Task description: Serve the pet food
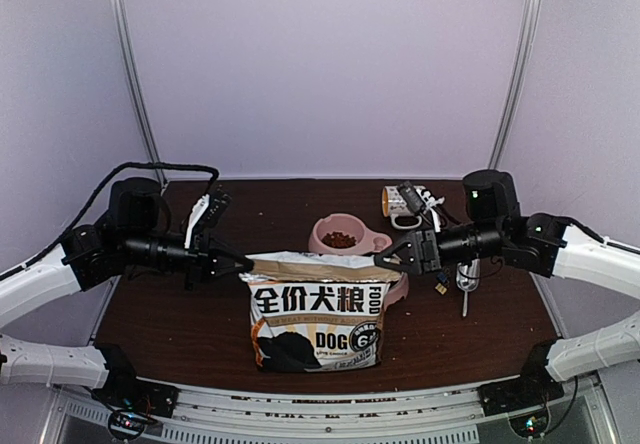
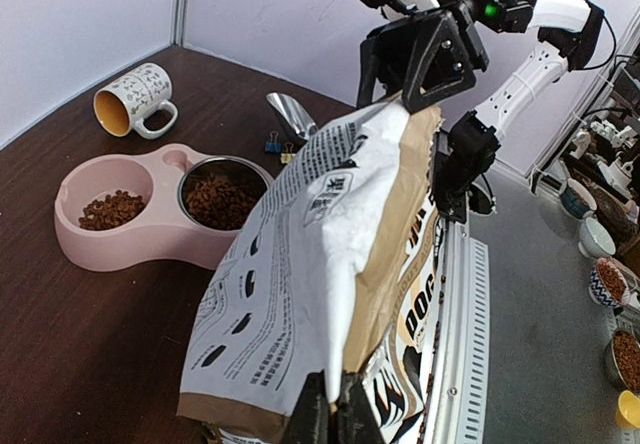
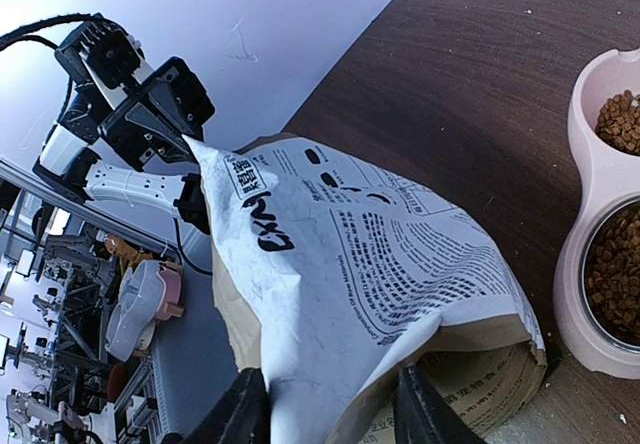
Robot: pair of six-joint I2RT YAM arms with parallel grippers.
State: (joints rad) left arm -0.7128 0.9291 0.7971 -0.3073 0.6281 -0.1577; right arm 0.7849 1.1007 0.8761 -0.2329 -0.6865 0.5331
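The pet food (image 2: 220, 199) fills both wells of the pink double bowl (image 2: 110, 249) behind the bag, and shows in the top view (image 1: 338, 238) and the right wrist view (image 3: 618, 274). The kraft and white "DOG" bag (image 1: 315, 309) stands upright at the table's middle. My left gripper (image 2: 338, 389) is shut on the bag's left top corner (image 1: 245, 262). My right gripper (image 3: 330, 414) stands open, its fingers on either side of the bag's right top corner (image 1: 385, 259), the paper bulging between them.
A mug (image 1: 400, 202) lies on its side at the back right. A metal scoop (image 1: 467, 279) and binder clips (image 1: 440, 286) lie right of the bowl. The bag stands close to the table's front edge (image 1: 320, 379). Walls close in the back and sides.
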